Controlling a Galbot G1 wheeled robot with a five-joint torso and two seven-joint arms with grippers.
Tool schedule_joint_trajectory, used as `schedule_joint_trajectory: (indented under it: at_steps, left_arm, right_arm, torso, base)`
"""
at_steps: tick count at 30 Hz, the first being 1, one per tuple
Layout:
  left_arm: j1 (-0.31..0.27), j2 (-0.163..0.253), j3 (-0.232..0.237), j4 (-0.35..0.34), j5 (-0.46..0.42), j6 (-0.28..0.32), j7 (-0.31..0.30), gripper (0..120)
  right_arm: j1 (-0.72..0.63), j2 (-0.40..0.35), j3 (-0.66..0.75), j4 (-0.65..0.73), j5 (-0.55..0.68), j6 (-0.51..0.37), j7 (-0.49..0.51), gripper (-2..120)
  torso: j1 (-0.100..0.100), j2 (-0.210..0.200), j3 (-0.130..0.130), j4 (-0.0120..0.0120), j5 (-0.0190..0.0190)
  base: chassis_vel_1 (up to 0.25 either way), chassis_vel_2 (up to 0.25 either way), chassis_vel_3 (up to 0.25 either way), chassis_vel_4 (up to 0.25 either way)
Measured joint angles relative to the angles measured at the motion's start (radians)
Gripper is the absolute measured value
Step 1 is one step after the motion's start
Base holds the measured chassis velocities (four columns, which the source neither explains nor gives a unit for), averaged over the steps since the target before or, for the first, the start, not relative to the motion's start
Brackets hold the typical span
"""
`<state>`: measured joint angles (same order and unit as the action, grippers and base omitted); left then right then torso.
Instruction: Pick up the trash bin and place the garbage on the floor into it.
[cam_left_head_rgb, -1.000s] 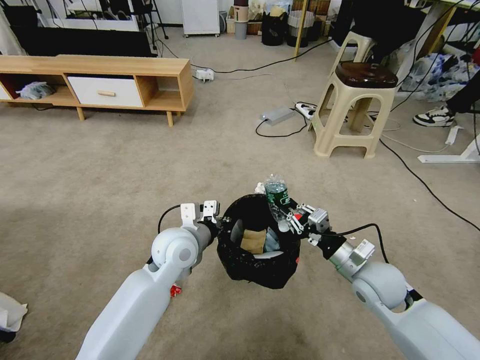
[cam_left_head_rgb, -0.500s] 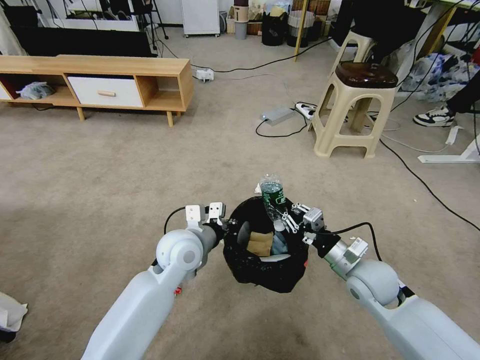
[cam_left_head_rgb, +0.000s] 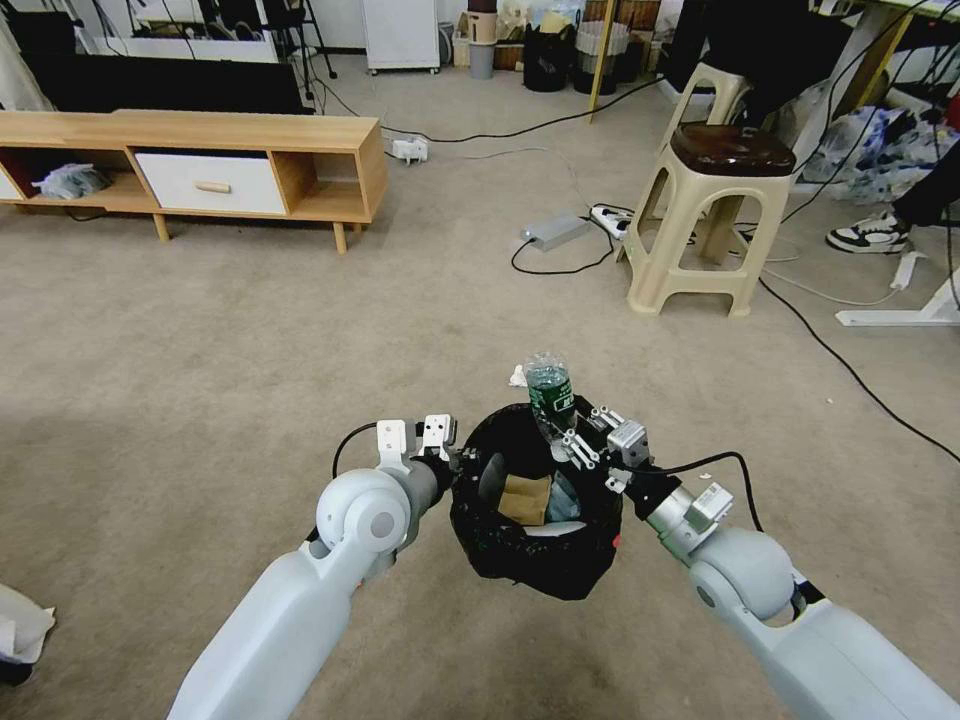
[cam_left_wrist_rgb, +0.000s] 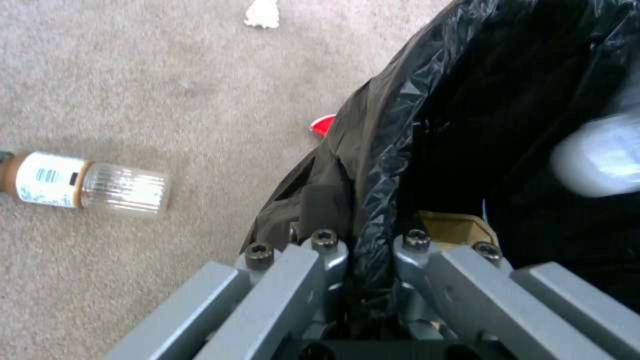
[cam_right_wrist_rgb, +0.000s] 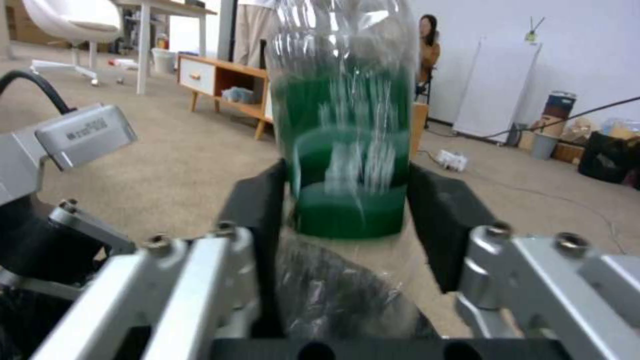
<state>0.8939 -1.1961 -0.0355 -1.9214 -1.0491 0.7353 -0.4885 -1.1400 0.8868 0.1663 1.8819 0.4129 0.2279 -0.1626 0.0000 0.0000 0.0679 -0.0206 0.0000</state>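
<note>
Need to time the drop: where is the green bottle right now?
In the head view, the bottle is in the right gripper, poking up over the bin's far right rim; the left gripper pinches the opposite rim.

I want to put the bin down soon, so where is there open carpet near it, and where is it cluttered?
Open carpet stretches between the trash bin and the wooden cabinet, and to the right toward the black cable. Crowded spots: beyond the bin's far rim, where a white paper wad lies, and by the beige stool, with its power strip and cords.
</note>
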Motion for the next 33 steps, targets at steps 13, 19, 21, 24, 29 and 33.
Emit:
schedule_joint_trajectory:
  at_steps: [13,19,21,24,29,33]
  left_arm:
    - [0.007,0.008,-0.015,0.003,0.003,0.000,-0.002,0]
    - [0.003,0.007,-0.025,0.016,0.003,0.000,-0.001,0]
    - [0.002,0.007,-0.027,0.018,0.003,0.000,-0.001,0]
    - [-0.001,0.007,-0.033,0.025,0.004,0.000,0.000,0]
    - [-0.005,0.004,-0.055,0.035,0.004,0.000,0.000,0]
    - [-0.005,0.010,-0.076,0.033,-0.002,0.000,-0.003,0]
  right_arm:
    - [0.002,-0.003,0.000,-0.007,0.003,-0.001,0.006,98]
    - [0.010,-0.002,-0.009,-0.015,0.003,-0.001,0.007,100]
    - [0.012,-0.002,-0.009,-0.016,0.004,-0.001,0.007,100]
    - [0.017,-0.003,-0.010,-0.017,0.007,-0.001,0.007,100]
    - [0.025,-0.002,0.007,-0.011,0.012,0.003,0.007,100]
    - [0.025,-0.003,0.036,0.014,0.029,0.003,0.007,100]
  torso:
    - [0.000,0.000,0.000,0.0000,-0.0001]
    - [0.000,0.000,0.000,-0.0001,0.0000]
    - [0.000,0.000,0.000,0.0000,-0.0001]
    - [0.000,0.000,0.000,-0.0001,-0.0001]
    - [0.000,0.000,0.000,-0.0001,0.0000]
    - [0.000,0.000,0.000,-0.0001,-0.0001]
  base:
    - [0.000,0.000,0.000,0.000]
    - [0.000,0.000,0.000,0.000]
    - [0.000,0.000,0.000,0.000]
    - [0.000,0.000,0.000,0.000]
    - [0.000,0.000,0.000,0.000]
    - [0.000,0.000,0.000,0.000]
